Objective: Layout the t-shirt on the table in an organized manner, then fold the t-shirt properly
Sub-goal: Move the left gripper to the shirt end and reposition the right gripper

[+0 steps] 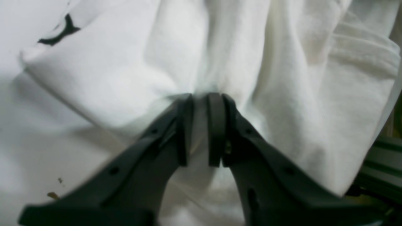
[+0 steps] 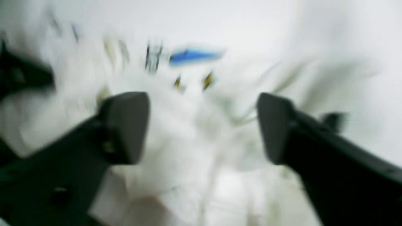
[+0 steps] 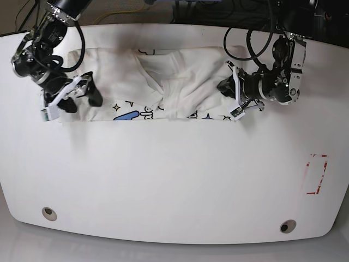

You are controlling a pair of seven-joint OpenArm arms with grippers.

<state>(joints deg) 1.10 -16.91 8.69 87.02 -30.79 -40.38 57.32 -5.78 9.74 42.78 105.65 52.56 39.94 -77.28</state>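
The white cotton short-sleeved t-shirt (image 3: 163,90) lies bunched in a wide band across the far part of the large glossy white table (image 3: 174,180), with twisted folds at its middle and a strip of blue and yellow print along its near edge.

Left to right in the base view:

- Right hand (image 3: 71,98): positioned at the band's left end. Its dark fingers stand spread wide, with nothing between them. One finger lies over the shirt's end; contact with the fabric cannot be determined from this view.
- Left hand (image 3: 232,97): positioned at the band's right end, fingers drawn close together at the shirt's edge.
- Red dashed rectangle mark (image 3: 316,174): near the table's right edge, well apart from the shirt.
- Two small round grommet holes (image 3: 49,213): along the near edge.

View differences:

- The right wrist view is heavily motion-blurred. It confirms that the right hand (image 2: 202,125) is released: both fingertip pads (image 2: 125,125) sit far apart above white fabric (image 2: 188,163), holding nothing. The blue print shows beyond them as a streak; no lettering is legible.
- The left wrist view shows what the base view cannot resolve: the left hand (image 1: 201,106) is clenched on a gathered fold of the t-shirt (image 1: 125,78). Cloth fills the narrow gap between the black pads (image 1: 216,125), and creases radiate from the pinch point. A small black printed mark is visible at the upper left of the fabric. Bare table (image 1: 37,150) lies to the left of the cloth.
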